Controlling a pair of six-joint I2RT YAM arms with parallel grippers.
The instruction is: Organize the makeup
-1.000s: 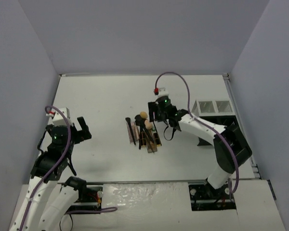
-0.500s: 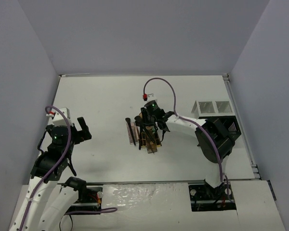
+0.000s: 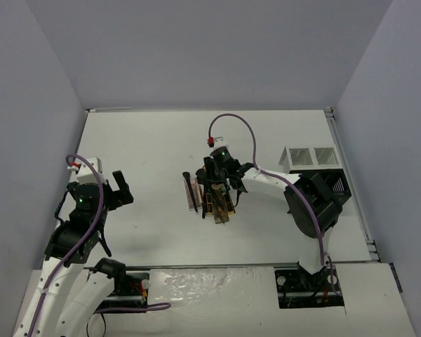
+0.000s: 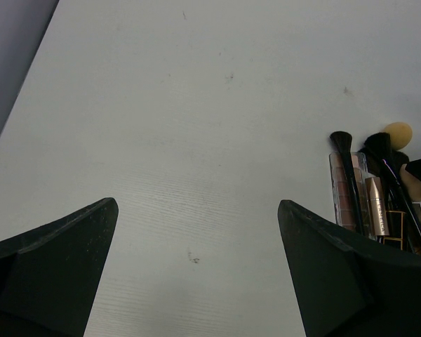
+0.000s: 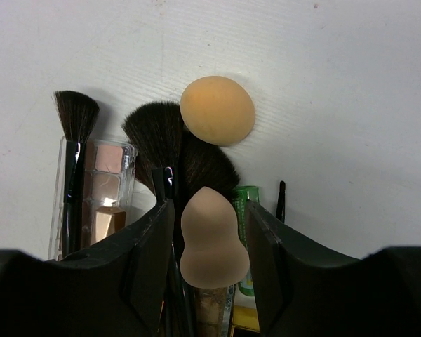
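- Stretching back to three lilac-grey walls, the white table has a broad run of plain surface between the left gripper and the makeup pile at its middle.
- The organizer rack stands at the table's right edge, well apart from the pile.
- The left gripper hangs near the left wall with its fingers spread wide and nothing between them.
- The right gripper is down on the pile, its two fingers closing in on the sides of a pear-shaped sponge.
- From above, this gripper covers that sponge and the pile's far end, and the single items there are too small to tell apart.
- In the right wrist view, the near ends of the items are cut off by the fingers and the frame's lower edge.
- A green thing beside the pear-shaped sponge is mostly hidden.
- The pear-shaped sponge is smooth and pale pink-tan, with its narrow end pointing away from the camera.
- A round sponge, more orange, lies just beyond it on the table.
- The black brushes point their bristles the same way.
- One brush lies across a clear-cased palette of brown and pink pans.
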